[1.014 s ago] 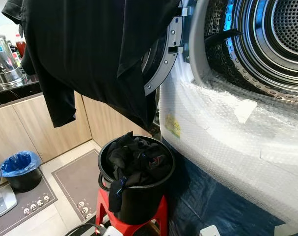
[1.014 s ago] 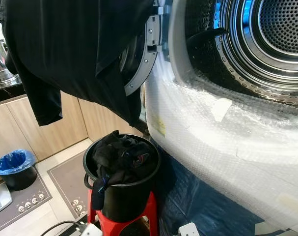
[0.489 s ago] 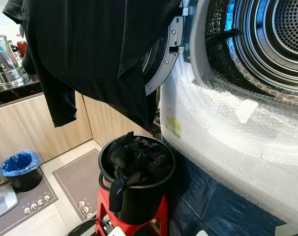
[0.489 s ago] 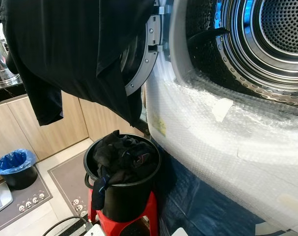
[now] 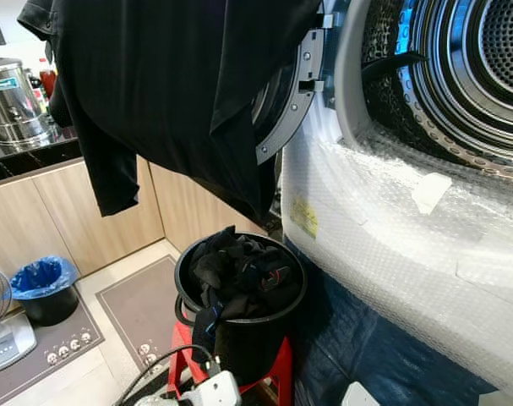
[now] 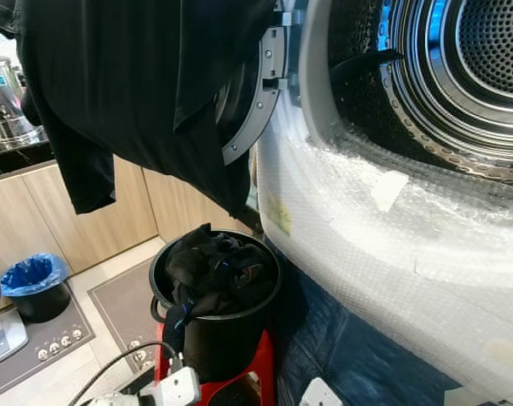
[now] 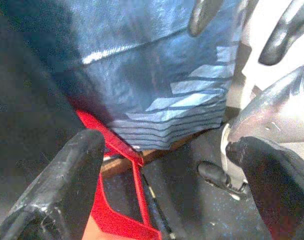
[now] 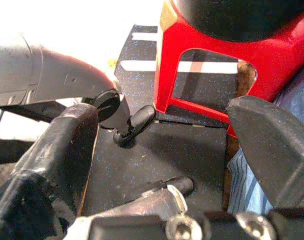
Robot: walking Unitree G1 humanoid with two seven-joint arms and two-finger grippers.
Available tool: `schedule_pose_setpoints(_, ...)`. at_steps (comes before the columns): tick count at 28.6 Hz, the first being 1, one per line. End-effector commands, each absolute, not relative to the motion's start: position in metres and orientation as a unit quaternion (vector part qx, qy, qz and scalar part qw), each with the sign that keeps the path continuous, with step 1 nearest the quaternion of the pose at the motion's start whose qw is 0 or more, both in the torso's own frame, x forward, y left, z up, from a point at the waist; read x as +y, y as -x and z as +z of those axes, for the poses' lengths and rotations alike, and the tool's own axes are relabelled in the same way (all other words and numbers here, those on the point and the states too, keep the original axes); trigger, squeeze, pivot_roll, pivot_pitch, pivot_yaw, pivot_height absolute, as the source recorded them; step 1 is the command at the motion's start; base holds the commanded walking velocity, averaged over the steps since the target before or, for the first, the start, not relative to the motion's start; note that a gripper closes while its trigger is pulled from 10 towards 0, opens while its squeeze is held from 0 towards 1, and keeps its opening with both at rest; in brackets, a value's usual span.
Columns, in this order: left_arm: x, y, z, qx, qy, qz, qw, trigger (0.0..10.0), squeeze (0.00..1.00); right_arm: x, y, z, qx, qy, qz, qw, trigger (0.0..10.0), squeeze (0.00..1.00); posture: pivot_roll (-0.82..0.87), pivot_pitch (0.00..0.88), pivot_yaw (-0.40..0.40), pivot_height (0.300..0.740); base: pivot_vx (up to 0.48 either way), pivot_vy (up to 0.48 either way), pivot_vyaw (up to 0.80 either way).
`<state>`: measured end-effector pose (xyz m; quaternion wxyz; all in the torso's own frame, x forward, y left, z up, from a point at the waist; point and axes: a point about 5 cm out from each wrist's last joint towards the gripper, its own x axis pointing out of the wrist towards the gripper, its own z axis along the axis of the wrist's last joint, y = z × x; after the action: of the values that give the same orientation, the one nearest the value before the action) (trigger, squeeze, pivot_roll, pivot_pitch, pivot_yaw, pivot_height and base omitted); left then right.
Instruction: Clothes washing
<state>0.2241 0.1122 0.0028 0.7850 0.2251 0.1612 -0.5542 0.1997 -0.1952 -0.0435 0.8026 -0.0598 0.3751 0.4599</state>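
Two sets of jaws hang low by my feet, both spread with nothing between them. From the left wrist view I see the left gripper (image 7: 162,175) above dark floor, a red stool (image 7: 116,200) leg and a fold of blue tarp (image 7: 157,75) ahead of it. From the right wrist view the right gripper (image 8: 157,150) is spread before the same stool, with blue tarp at its edge.

Nearest in the head view, at 6 o'clock, my own white gripper with a black cable rises into view. Just beyond it the red stool carries a black bucket (image 5: 248,338) heaped with dark clothes (image 5: 237,275), one piece hanging over the rim. At 8 o'clock sit a grey mat (image 5: 142,309) and a small bin with a blue liner (image 5: 40,283).

At 3 o'clock the washing machine (image 5: 408,245), wrapped in bubble wrap, stands on the blue tarp, its steel drum (image 5: 467,76) open at 1 o'clock. A black shirt (image 5: 171,85) hangs across 11 to 12 o'clock, in front of the open door ring (image 5: 300,101). Farthest, at 10 o'clock, a steel urn (image 5: 15,101) stands on the dark worktop (image 5: 24,161) over wooden cabinets.
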Motion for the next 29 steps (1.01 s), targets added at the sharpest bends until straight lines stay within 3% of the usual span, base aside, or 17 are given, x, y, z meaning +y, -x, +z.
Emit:
schedule_pose_setpoints(1, 0.106, -0.227, 0.018, 0.145, -0.248, -0.573, 0.767, 10.0, 0.00, -0.196, -0.208, -0.037, 0.364, 0.067, 0.471, 0.801, 10.0, 0.00, -0.01, 0.000, -0.001, 0.740, 0.000, 0.000, 0.00)
schedule_pose_setpoints(10, 0.097, -0.231, 0.057, 0.097, -0.298, -0.542, 0.779, 10.0, 0.00, -0.198, -0.216, -0.028, 0.357, 0.070, 0.476, 0.800, 10.0, 0.00, -0.01, 0.000, 0.003, 0.740, 0.000, 0.000, 0.00)
schedule_pose_setpoints(14, 0.104, -0.237, 0.063, 0.083, -0.343, -0.468, 0.810, 10.0, 0.00, -0.202, -0.224, -0.025, 0.344, 0.090, 0.443, 0.823, 10.0, 0.00, 0.00, 0.000, 0.000, 0.740, 0.000, 0.000, 0.00)
schedule_pose_setpoints(18, 0.114, -0.245, 0.070, 0.077, -0.331, -0.367, 0.866, 10.0, 0.00, -0.206, -0.235, -0.022, 0.321, 0.099, 0.386, 0.859, 10.0, 0.00, 0.02, 0.000, -0.012, 0.740, 0.000, 0.000, 0.00)
schedule_pose_setpoints(29, 0.127, -0.262, 0.108, -0.013, -0.334, -0.225, 0.915, 10.0, 0.00, -0.205, -0.239, -0.020, 0.300, 0.057, 0.348, 0.887, 10.0, 0.00, 0.04, 0.000, -0.013, 0.740, 0.000, 0.000, 0.00)
